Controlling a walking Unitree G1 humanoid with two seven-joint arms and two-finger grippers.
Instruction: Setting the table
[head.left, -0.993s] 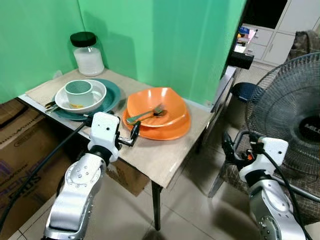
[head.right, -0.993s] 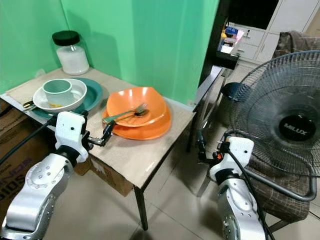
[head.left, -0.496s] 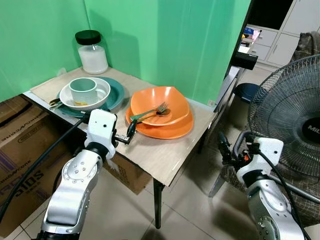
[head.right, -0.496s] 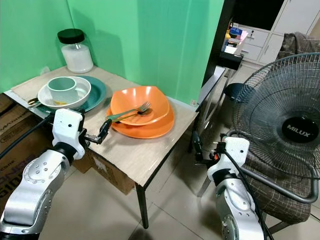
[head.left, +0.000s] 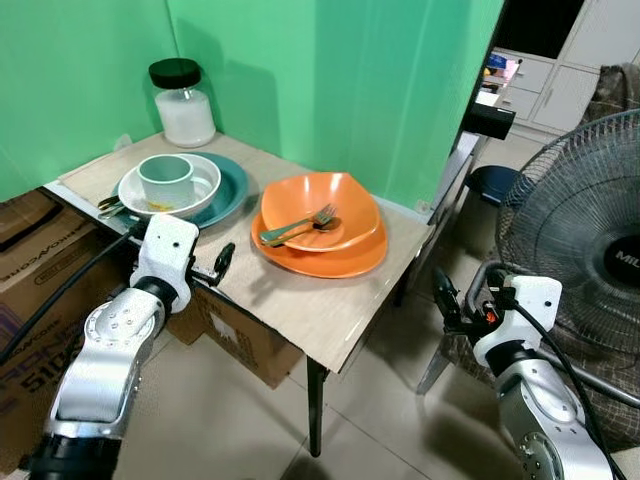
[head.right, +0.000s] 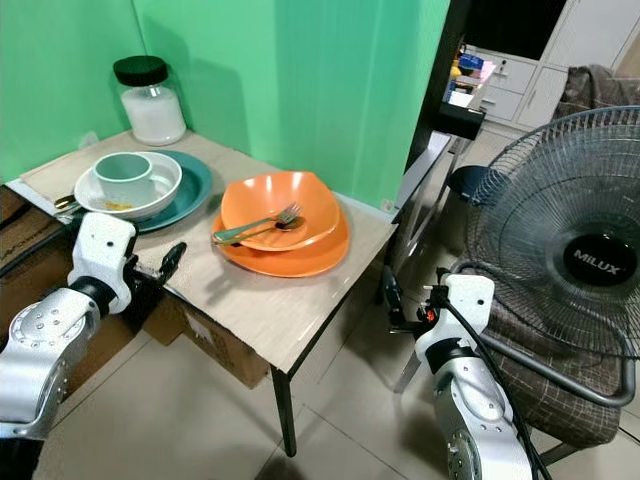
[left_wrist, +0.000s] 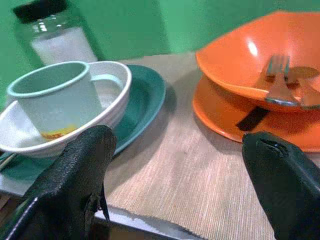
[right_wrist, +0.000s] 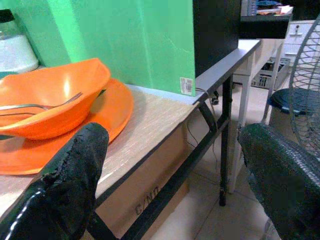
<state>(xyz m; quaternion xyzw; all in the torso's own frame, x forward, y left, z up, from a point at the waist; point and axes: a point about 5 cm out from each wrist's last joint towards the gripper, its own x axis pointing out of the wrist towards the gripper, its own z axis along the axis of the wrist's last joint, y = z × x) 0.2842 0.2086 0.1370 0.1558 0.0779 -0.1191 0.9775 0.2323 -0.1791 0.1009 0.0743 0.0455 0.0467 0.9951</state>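
A shallow orange bowl (head.left: 322, 211) sits nested on a round orange plate (head.left: 330, 256) near the middle of the pale wood-grain worktop (head.left: 300, 310), with a metal fork (head.left: 298, 226) and a spoon (head.left: 320, 225) lying across the bowl's hollow. Beside it, toward the green wall, a pale green mug (head.left: 166, 181) stands inside a white bowl (head.left: 200, 185) that rests on a round teal plate (head.left: 228, 195), with more cutlery handles poking out at the near left rim; a glass jar with a black lid (head.left: 183, 103) stands behind them in the corner. The dishes look rigid, smooth and probably breakable, so each piece is best taken at its rim, and the thin, light fork and spoon by their handles, which could slip between the fingers. The left gripper (head.left: 213, 268) hovers at the worktop's front edge, just before the gap between the teal and orange plates, its fingers spread apart and empty. The right gripper (head.left: 444, 296) hangs low off the worktop's end, near a standing fan (head.left: 580, 240), likewise spread open and holding nothing.
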